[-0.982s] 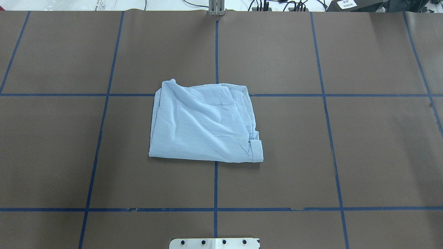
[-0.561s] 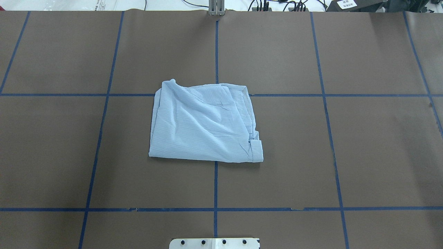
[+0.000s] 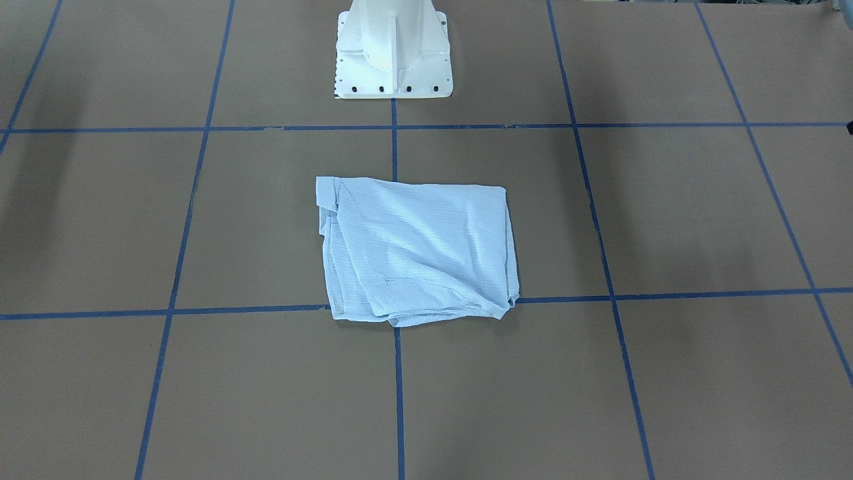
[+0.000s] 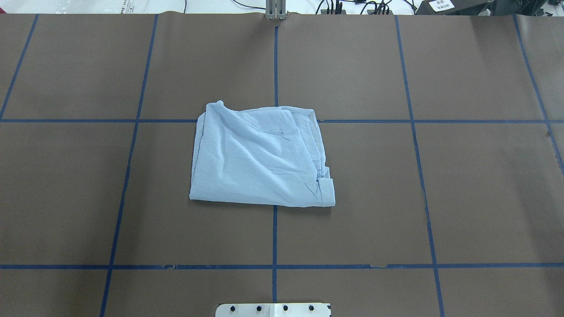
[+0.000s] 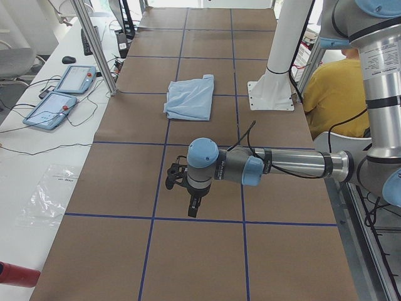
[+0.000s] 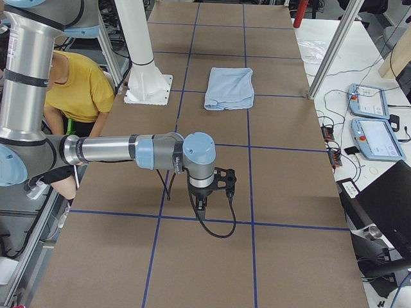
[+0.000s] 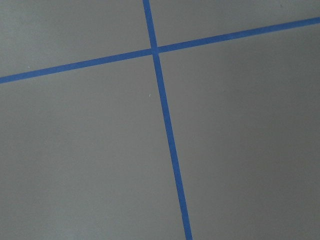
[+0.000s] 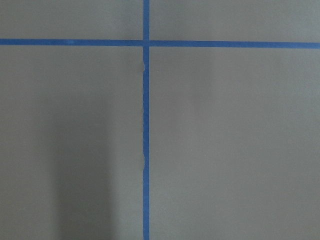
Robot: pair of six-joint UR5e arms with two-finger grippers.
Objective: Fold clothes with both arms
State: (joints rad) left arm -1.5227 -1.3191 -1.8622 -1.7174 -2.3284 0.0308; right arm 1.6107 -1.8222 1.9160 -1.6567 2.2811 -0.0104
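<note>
The light blue striped shirt (image 4: pixel 260 158) lies folded into a rough, wrinkled rectangle at the middle of the brown table, with a cuff at its near right corner. It also shows in the front view (image 3: pixel 416 250) and both side views (image 5: pixel 191 97) (image 6: pixel 230 88). Neither arm touches it. My left gripper (image 5: pixel 193 207) hangs over bare table far to the shirt's left, pointing down. My right gripper (image 6: pixel 201 205) hangs over bare table far to the shirt's right. I cannot tell whether either is open or shut. Both wrist views show only table and blue tape.
The white pedestal base (image 3: pixel 393 50) stands at the table's near edge in front of the shirt. Blue tape lines (image 4: pixel 275 233) grid the table. A person in a yellow shirt (image 5: pixel 335 94) sits beside the robot. Teach pendants (image 6: pixel 372 122) and cables lie on the white bench past the far edge.
</note>
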